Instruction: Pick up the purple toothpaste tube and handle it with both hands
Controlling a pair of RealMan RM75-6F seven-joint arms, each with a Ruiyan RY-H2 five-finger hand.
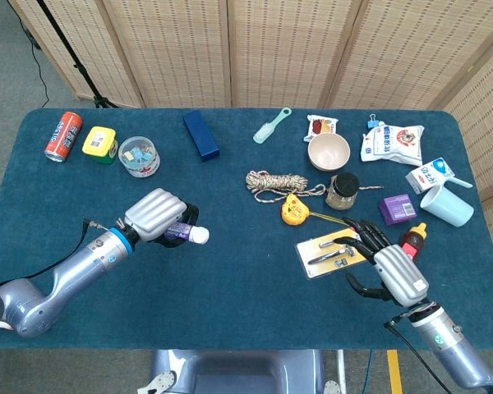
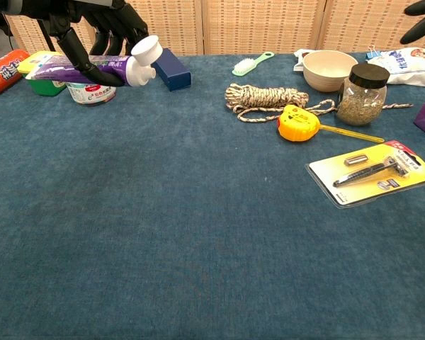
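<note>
My left hand [image 1: 156, 215] grips the purple toothpaste tube [image 1: 179, 232] above the table's left half. The tube's white cap [image 1: 200, 235] points right. In the chest view the same left hand [image 2: 92, 18] shows at the top left, holding the tube [image 2: 92, 69] lifted well off the cloth, cap [image 2: 145, 51] to the right. My right hand [image 1: 388, 264] hovers with fingers spread and nothing in it, over the right end of a razor pack [image 1: 324, 254]. Only dark fingertips of the right hand [image 2: 423, 15] reach into the chest view's top right corner.
A red can [image 1: 63, 136], yellow box [image 1: 99, 143], clip tub [image 1: 138, 156] and blue box [image 1: 200, 135] lie at the back left. Rope [image 1: 276, 181], tape measure [image 1: 294, 209], jar [image 1: 342, 190], bowl [image 1: 328, 151], sauce bottle [image 1: 413, 239] and cup [image 1: 446, 204] crowd the right.
</note>
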